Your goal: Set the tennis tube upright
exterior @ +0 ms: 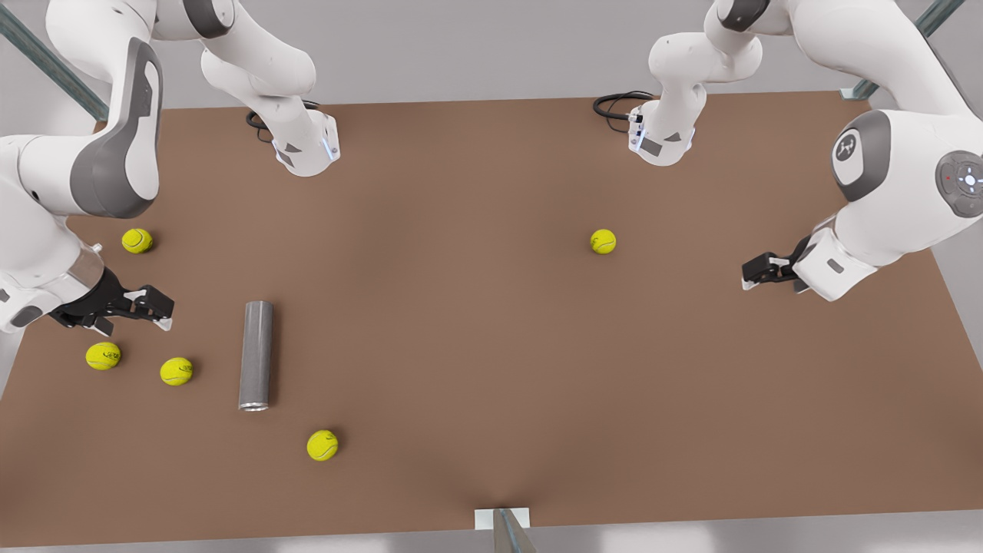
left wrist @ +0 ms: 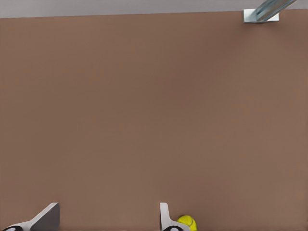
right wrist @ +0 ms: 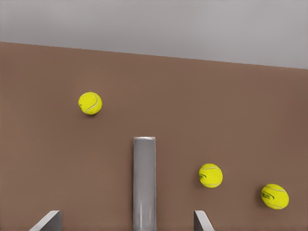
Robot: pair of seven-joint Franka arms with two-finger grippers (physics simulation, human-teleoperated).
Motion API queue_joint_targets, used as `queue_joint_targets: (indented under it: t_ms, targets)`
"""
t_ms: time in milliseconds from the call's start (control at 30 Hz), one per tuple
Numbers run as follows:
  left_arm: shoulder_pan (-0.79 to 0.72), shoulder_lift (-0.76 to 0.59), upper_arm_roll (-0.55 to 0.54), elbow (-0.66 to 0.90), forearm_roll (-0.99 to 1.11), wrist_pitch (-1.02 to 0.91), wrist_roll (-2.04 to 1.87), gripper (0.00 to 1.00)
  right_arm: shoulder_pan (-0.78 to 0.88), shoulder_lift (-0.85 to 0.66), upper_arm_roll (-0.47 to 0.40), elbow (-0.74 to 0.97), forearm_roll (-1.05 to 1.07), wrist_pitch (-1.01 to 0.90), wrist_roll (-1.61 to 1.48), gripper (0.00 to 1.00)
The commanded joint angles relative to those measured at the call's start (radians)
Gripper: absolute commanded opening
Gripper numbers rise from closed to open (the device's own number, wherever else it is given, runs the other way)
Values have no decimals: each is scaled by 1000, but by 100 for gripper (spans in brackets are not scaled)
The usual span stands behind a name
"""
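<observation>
Tube: the tennis tube (exterior: 256, 355) lies flat on the desk (exterior: 491, 346), toward the front view's left.
Axis: long axis runs straight away from the right pincer (right wrist: 127, 222).
Nearer arm: right pincer (exterior: 150, 307), fingers spread, empty, just beside it.
Left pincer (exterior: 756, 270): open, waiting, well apart.

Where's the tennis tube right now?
The tennis tube lies flat on the table at the front view's left, between two tennis balls, just beyond the right end effector, which is open.
</observation>
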Motion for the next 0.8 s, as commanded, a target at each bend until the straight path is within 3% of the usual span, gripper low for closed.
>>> queue_joint_targets:
  t_ms: [0,100,167,233,400,567,767]
  targets:
    - [1,-1,0,1,-1,0,1,99,1,0,0,0,2,0,1,100]
    - [1,-1,0,3,-2,-2,4,99,-13,-1,0,10,5,-9,-2,100]
    - [-35,49,-14,20,-34,44,-6,99,10,14,9,0,-3,-12,0,100]
    - [-36,123,-20,23,-251,119,-11,99,10,46,11,-17,8,-20,0,100]
    - [-36,233,-29,21,-291,242,7,99,50,135,21,-31,9,-68,0,100]
    - [-27,238,-29,12,-292,239,7,99,44,221,64,-62,26,6,38,100]
    - [-30,266,-29,14,-291,241,4,99,-111,213,101,-333,55,271,54,100]
